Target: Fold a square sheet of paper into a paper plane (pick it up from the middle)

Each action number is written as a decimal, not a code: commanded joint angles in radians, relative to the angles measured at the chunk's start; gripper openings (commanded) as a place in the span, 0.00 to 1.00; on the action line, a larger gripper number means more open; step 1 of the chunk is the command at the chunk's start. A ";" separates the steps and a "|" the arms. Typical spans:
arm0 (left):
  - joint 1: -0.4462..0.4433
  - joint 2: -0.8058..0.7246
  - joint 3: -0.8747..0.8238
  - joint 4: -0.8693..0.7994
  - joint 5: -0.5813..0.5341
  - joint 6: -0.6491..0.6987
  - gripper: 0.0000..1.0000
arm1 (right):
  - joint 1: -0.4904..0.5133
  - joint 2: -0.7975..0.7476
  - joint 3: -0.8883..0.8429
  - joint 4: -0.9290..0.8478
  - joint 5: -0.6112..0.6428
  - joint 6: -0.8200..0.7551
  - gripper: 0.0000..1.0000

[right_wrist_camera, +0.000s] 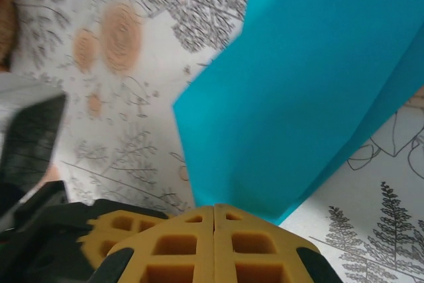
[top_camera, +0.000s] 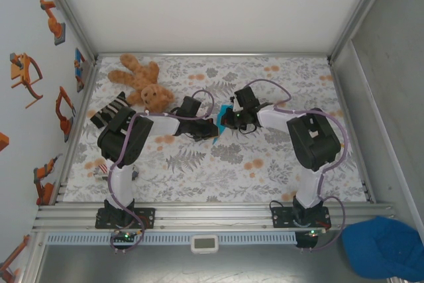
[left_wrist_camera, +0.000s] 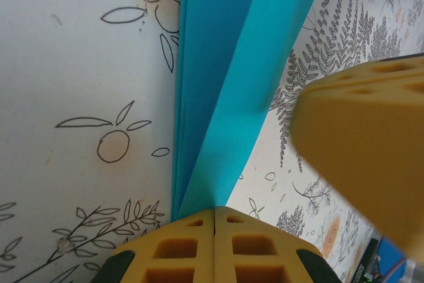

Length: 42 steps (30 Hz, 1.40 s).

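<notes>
Centre frame | left fingers (left_wrist_camera: 177,248) and right fingers (right_wrist_camera: 177,246) both clamping the folded sheet of paper (top_camera: 223,118) | probably gripping opposite sides to keep its crease taut

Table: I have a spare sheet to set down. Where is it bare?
Bare: the far strip right of the teddy bear, and the near middle by the front rail. Crowded: centre, where left gripper and right gripper pinch the blue paper.
</notes>
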 commanded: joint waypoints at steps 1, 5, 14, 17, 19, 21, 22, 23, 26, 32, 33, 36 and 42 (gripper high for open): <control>0.004 0.038 -0.033 -0.057 -0.017 0.004 0.00 | 0.011 0.025 0.015 -0.018 0.014 -0.013 0.00; 0.003 0.039 -0.033 -0.057 -0.017 0.002 0.00 | 0.013 0.058 0.023 0.005 -0.042 -0.018 0.00; 0.004 0.038 -0.040 -0.058 -0.019 0.002 0.00 | 0.004 0.083 0.017 0.004 0.024 -0.006 0.00; 0.005 0.033 -0.044 -0.056 -0.017 0.002 0.00 | -0.008 0.095 0.020 0.000 0.033 0.000 0.00; 0.004 0.028 -0.044 -0.054 -0.015 0.002 0.00 | -0.011 0.106 0.028 -0.020 0.040 -0.001 0.00; 0.007 0.011 -0.041 -0.047 -0.005 0.007 0.00 | -0.010 0.117 0.035 -0.055 0.051 -0.004 0.00; 0.007 -0.001 -0.042 -0.038 0.004 0.010 0.00 | -0.011 0.120 0.035 -0.069 0.059 -0.005 0.00; 0.005 -0.020 -0.039 -0.028 0.017 0.011 0.00 | -0.012 0.122 0.032 -0.080 0.065 -0.006 0.00; -0.001 -0.072 -0.029 -0.021 0.034 0.021 0.00 | -0.010 0.123 0.028 -0.104 0.076 -0.006 0.00; -0.028 -0.118 0.001 -0.059 0.033 0.037 0.01 | -0.010 0.121 0.023 -0.114 0.078 -0.003 0.00; -0.035 -0.116 0.009 -0.083 0.015 0.046 0.01 | -0.010 0.122 0.024 -0.115 0.078 -0.003 0.00; -0.042 -0.098 0.020 -0.118 -0.026 0.060 0.01 | -0.011 0.124 0.022 -0.118 0.078 -0.003 0.00; -0.043 -0.053 0.013 -0.113 -0.037 0.047 0.00 | -0.010 0.128 0.024 -0.120 0.077 -0.003 0.00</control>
